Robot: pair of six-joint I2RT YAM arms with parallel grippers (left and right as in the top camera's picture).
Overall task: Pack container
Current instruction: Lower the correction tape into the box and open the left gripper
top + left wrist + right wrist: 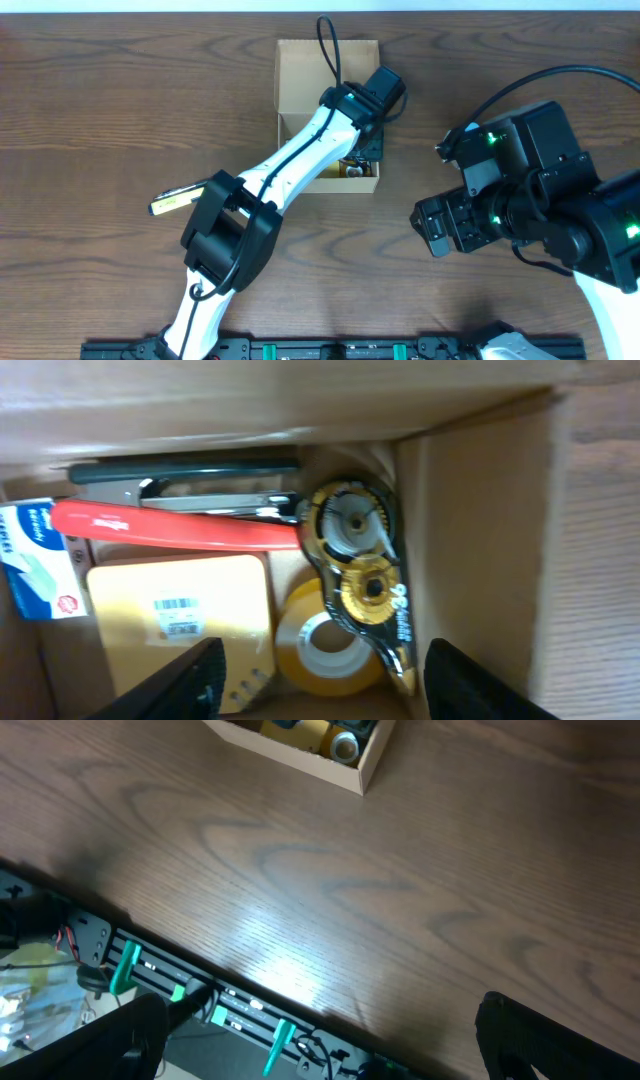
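Robotics lab bench. White-and-black jointed left robot arm (pixel 300 160) and black-and-white right robot arm (pixel 600 235) reaching over dark brown wood-grain tabletop (pixel 100 120). Black metal mounting rail with green clips (pixel 160 975) running along near edge. Black cable (pixel 327 45) looping off arm. Loose wiring (pixel 40 935) showing below edge. Small tan cardboard box (pixel 300 70) of stationery sitting on tabletop.

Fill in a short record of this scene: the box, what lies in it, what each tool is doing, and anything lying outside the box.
container: tan cardboard, open on top, at the far side of the table
inside: red-and-black stapler, correction-tape dispenser, yellow tape roll, yellow pad, blue-and-white packet
left tool: open, inside the container above the items, holding nothing
right tool: open, over bare table, right of the container
outside: yellow-and-black pen-like item, beside the left arm
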